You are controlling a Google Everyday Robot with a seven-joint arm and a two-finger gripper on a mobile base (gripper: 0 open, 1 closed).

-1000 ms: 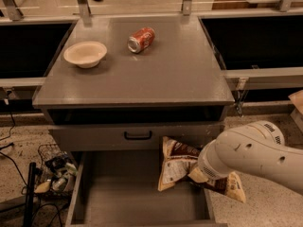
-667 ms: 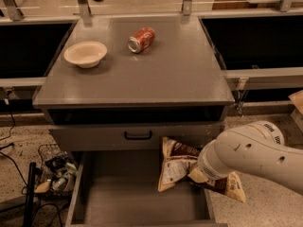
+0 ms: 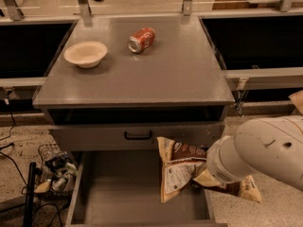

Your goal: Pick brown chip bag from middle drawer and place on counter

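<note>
STEP: lift-out judged in hand | brown chip bag [image 3: 179, 174] upright over middle drawer [image 3: 123, 193], lower centre | gripper [image 3: 201, 179] against bag, lower right; grip cannot be told | NEXT: bag to be raised, carried to tabletop [image 3: 180, 74], upper centre

One brown chip bag [image 3: 176, 173]; one soda can [image 3: 141, 39]; one bowl [image 3: 85, 54]; one counter [image 3: 161, 77]; one middle drawer [image 3: 123, 193]; one gripper [image 3: 200, 178], at bag, over drawer's right side.

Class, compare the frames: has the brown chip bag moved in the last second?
Yes. The brown chip bag has moved up a little, still just right of and below the black handle, over the middle drawer, with the gripper against its right side.
</note>
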